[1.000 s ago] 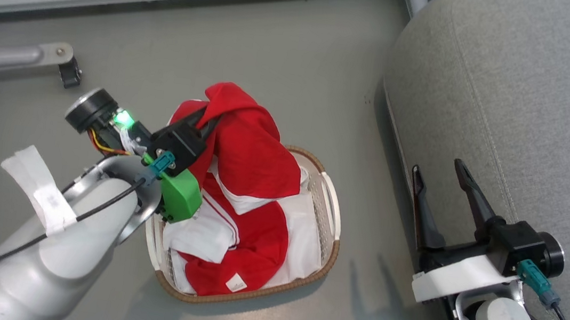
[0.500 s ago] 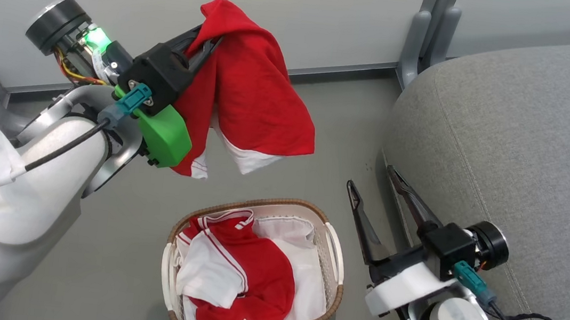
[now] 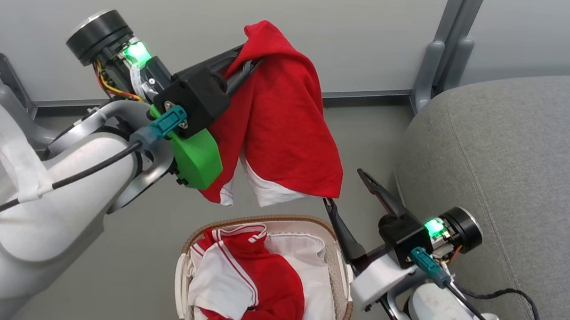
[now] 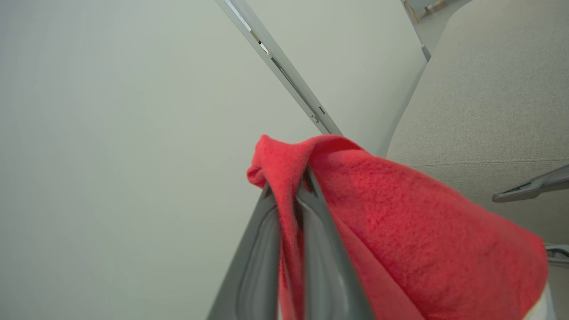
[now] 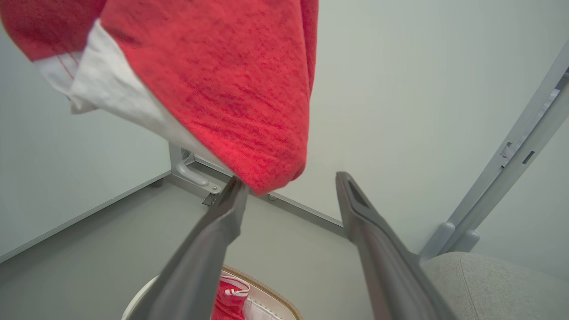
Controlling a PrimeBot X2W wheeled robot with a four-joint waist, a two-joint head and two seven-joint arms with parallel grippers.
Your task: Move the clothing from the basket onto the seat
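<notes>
Head view, upper centre: what does the left gripper (image 3: 246, 63) hold?
— It pinches a red garment (image 3: 283, 127) above the basket (image 3: 179, 282). Carry it right, well over the seat (image 3: 531, 166), before releasing; right gripper (image 3: 341, 185) spread, empty.

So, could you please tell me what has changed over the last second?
The left gripper, shut on a red garment, has lifted it out of the basket and holds it above. The right gripper stays open and empty; the other clothing stays in the basket.
</notes>
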